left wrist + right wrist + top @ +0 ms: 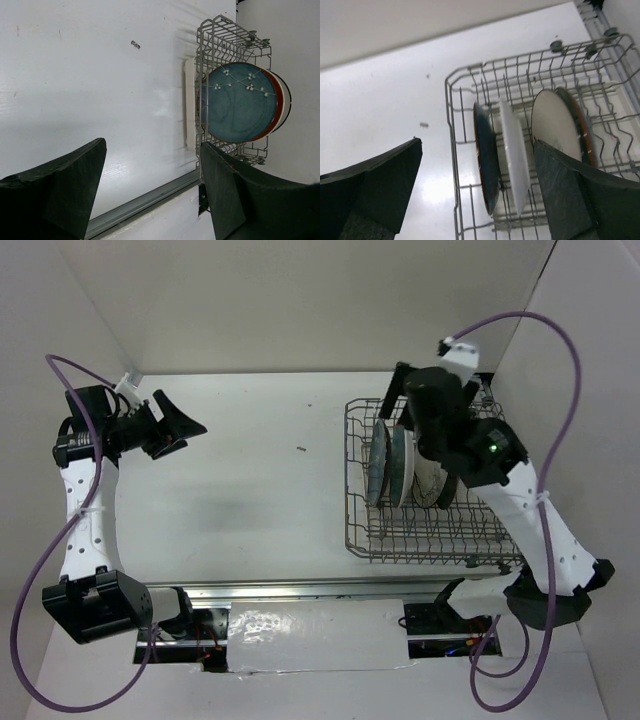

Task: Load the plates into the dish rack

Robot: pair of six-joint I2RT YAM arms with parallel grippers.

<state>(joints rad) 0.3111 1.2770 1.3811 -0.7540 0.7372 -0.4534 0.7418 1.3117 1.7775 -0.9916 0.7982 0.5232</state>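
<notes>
The grey wire dish rack stands at the right of the table with several plates upright in its tines. From the right wrist I see a dark teal plate edge-on, a white one, a cream one and a dark-rimmed one behind it. My right gripper hovers above the rack's far end, open and holding nothing. My left gripper is open at the far left, far from the rack, empty. It faces the rack and the teal plate.
White walls close in the table at the back and both sides. A metal rail runs along the near edge. A small dark speck lies on the table between the arms. A purple cable loops above the right arm.
</notes>
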